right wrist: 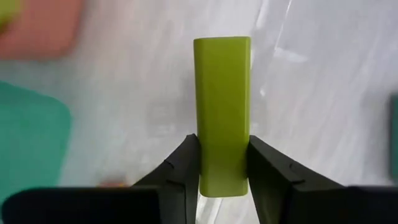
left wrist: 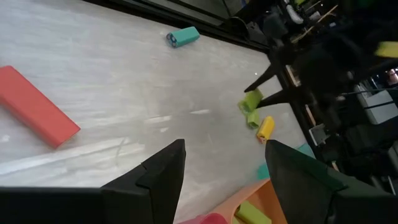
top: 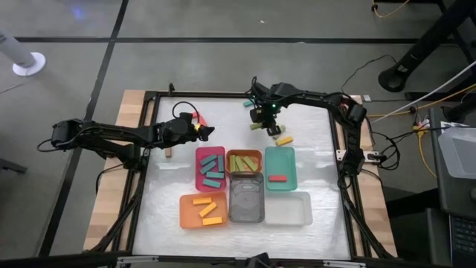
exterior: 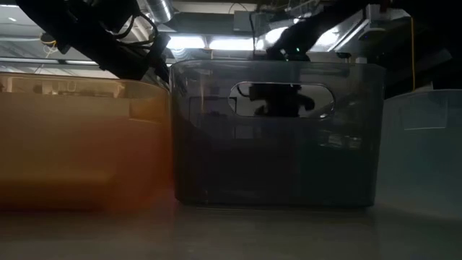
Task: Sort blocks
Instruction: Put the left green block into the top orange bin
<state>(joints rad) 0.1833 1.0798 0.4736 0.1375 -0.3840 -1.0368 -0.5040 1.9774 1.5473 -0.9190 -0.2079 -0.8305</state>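
Right claw (right wrist: 222,168) pinches a lime block (right wrist: 222,112), its lower end in view; left claw (left wrist: 224,171) spread

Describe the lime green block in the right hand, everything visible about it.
The lime green block is a smooth, flat rectangular bar with rounded corners, plain and matte like painted wood or plastic. The right hand clamps one end between its two dark fingers, and the rest juts forward past them. It hangs over the pale table, near the teal tray. Nothing else touches it.
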